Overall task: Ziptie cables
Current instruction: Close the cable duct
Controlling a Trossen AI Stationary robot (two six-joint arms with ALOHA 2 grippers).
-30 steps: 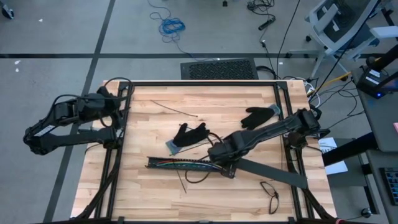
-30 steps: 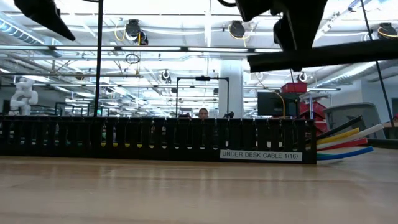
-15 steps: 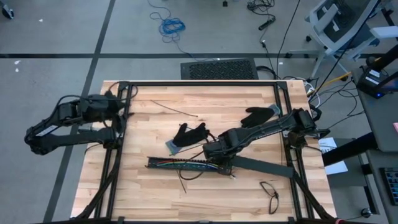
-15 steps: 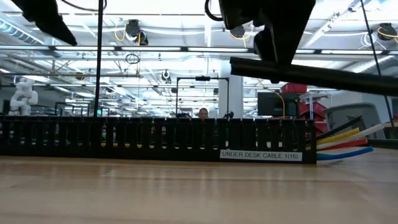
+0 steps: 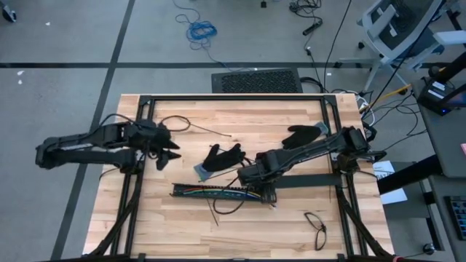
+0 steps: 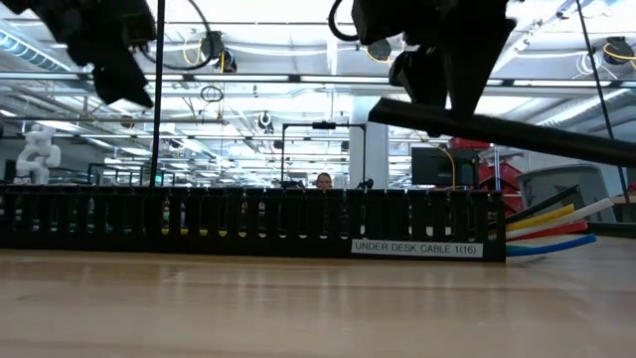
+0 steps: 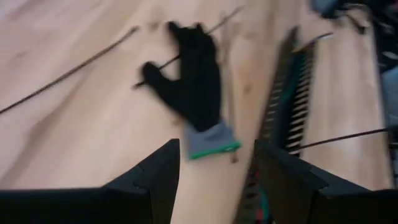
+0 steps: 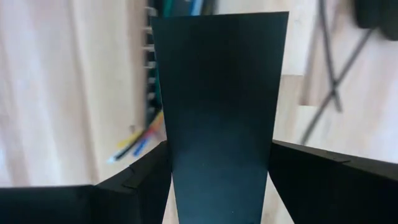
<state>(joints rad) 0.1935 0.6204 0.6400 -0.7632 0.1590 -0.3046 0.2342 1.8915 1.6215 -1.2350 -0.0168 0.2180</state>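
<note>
Lying along the table's near middle, the slotted black tray [image 5: 218, 193] is seen with the cables [image 5: 215, 192] laid inside it. Just over its right end, the right gripper [image 5: 259, 180] is clamped on a long flat black cover strip [image 5: 306, 180]. Farther back, a black glove [image 5: 218, 159] is seen, and over the left edge the left gripper [image 5: 166, 149] is held with fingers apart, empty.

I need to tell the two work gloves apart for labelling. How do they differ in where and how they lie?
The glove near the table's middle lies by the slotted cable tray, clear of both arms, its grey cuff with a green edge in plain view. The glove toward the right edge lies beside the right arm's links, farther from the tray, its cuff less plain. Both are black, lie flat on the wooden table, and no gripper touches them.
</note>
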